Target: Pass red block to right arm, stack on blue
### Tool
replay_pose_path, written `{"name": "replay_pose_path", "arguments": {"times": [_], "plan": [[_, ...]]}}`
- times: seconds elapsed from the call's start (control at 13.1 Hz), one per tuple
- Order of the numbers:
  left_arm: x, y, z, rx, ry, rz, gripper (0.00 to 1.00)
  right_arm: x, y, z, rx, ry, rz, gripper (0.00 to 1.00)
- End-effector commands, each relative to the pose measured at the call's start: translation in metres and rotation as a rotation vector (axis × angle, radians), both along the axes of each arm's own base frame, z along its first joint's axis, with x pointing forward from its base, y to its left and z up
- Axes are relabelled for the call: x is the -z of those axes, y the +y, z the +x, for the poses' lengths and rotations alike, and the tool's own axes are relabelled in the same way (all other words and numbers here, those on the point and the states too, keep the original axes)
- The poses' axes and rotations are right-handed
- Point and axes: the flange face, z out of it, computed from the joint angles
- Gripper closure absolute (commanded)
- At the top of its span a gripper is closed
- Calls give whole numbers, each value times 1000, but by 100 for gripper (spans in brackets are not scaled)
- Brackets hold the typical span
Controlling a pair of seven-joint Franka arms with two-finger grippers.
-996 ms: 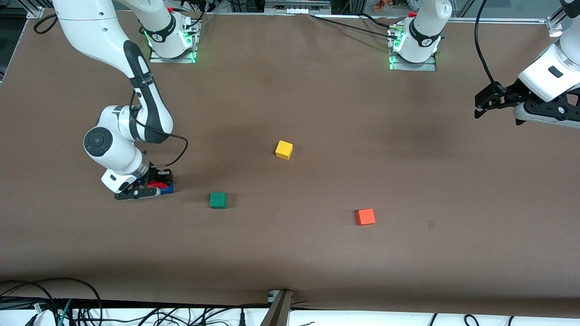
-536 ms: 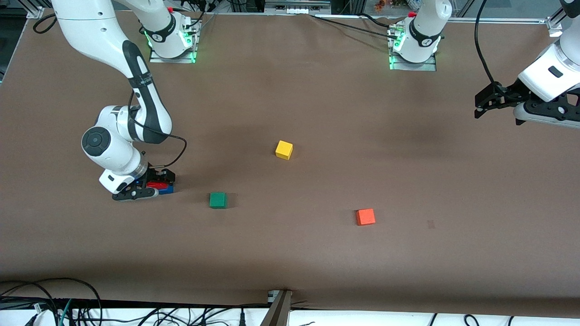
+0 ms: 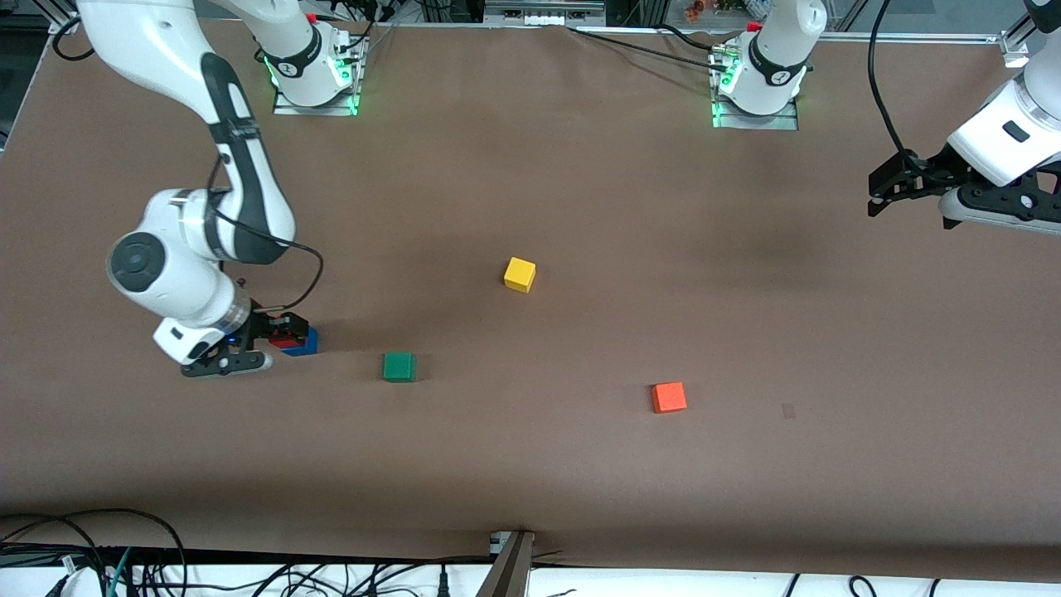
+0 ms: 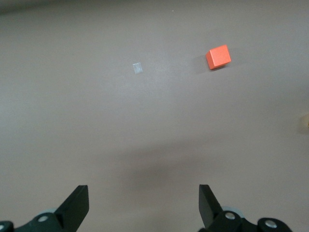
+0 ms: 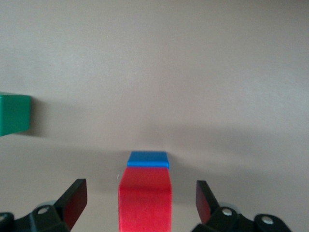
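The red block (image 3: 284, 341) sits on the blue cube (image 3: 304, 343) near the right arm's end of the table. In the right wrist view the red block (image 5: 145, 203) covers most of the blue cube (image 5: 148, 159). My right gripper (image 3: 267, 343) is open, with a finger on each side of the red block and a gap to each (image 5: 140, 189). My left gripper (image 3: 880, 196) waits open and empty above the left arm's end of the table, over bare table in its wrist view (image 4: 142, 193).
A green cube (image 3: 399, 366) lies beside the stack, toward the table's middle; it also shows in the right wrist view (image 5: 13, 114). A yellow cube (image 3: 520, 274) lies mid-table. An orange-red cube (image 3: 668, 397) lies nearer the camera, also in the left wrist view (image 4: 218, 56).
My right gripper has drawn back from the stack toward the right arm's end of the table. The red block stays on the blue cube. The left arm has not moved.
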Motion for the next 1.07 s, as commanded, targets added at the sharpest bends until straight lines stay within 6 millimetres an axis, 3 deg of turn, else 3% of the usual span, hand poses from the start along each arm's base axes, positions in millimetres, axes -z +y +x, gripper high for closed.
{"name": "replay_pose_path", "arguments": {"times": [0.0, 0.23, 0.46, 0.77, 1.0], "plan": [[-7, -1, -4, 12, 10, 23, 0, -75, -19, 14, 3, 77, -16, 0], [-7, -1, -4, 11, 10, 23, 0, -129, -34, 13, 21, 144, -26, 0], [-8, 1, -5, 9, 15, 23, 0, -187, -36, -2, 34, 160, -5, 0], [-8, -1, -6, 13, 24, 26, 0, -248, -69, -39, 21, 169, -5, 0], [-7, -1, -6, 13, 24, 24, 0, -293, -100, -79, 56, 124, 1, 0]]}}
